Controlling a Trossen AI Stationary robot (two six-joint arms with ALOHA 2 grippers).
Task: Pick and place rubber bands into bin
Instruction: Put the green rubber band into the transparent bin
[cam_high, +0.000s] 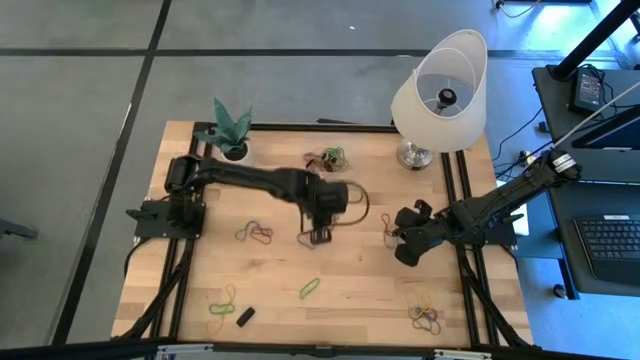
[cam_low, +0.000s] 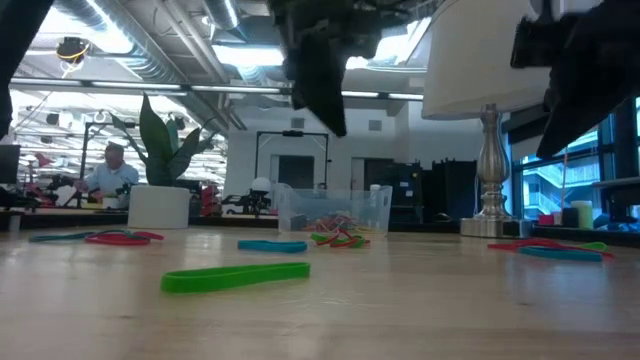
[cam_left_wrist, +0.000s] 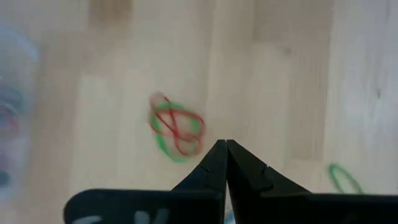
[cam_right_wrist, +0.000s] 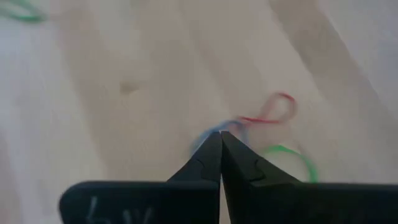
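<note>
Rubber bands (cam_high: 258, 234) lying scattered across table (cam_high: 350, 270); left gripper (cam_high: 318, 238) hovering frame centre, jaws together, gripping nothing visible; right gripper (cam_high: 392, 232) pinched together centre-right.

Bright even overhead light, ceiling strip glare in low view, wrist views motion-blurred, soft shadows

A robotics lab or workshop, it seems: a wooden table (cam_high: 350, 270) on bare concrete floor, a laptop (cam_high: 610, 245) at three o'clock, exposed ceiling ducts (cam_low: 150, 50), and a person (cam_low: 112, 172) at distant benches.
</note>
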